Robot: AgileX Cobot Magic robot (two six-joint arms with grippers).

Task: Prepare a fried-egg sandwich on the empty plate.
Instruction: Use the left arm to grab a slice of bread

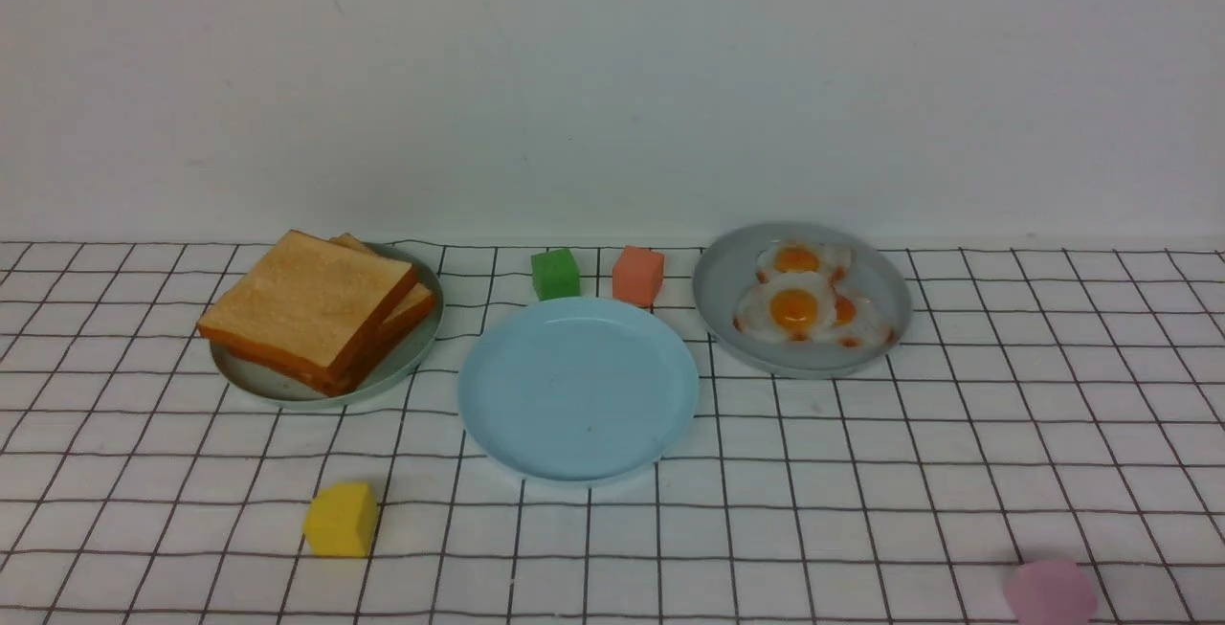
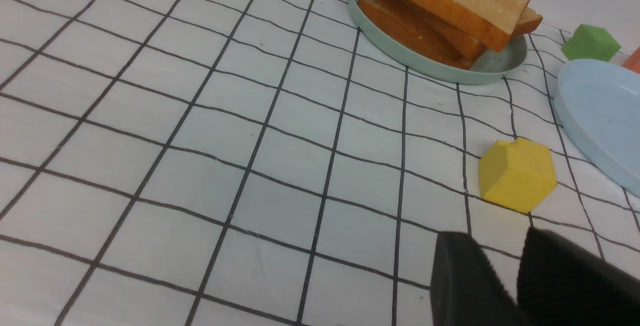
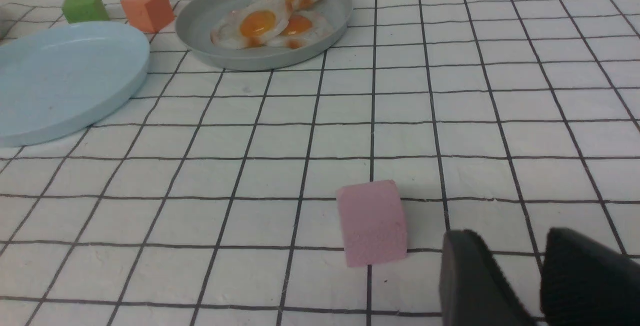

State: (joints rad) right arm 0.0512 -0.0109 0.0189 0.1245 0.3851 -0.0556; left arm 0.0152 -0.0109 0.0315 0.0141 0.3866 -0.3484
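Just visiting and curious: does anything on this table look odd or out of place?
Nothing is spilled. A green block, orange block, yellow block and pink block sit among the food; the toast slices lie stacked askew, overhanging the rim of their plate.

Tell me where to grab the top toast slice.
Probably grip the top toast slice by its near crust edge, from the robot's side with the left gripper: it lies tilted atop the other slices, that edge exposed above the grey-green plate.
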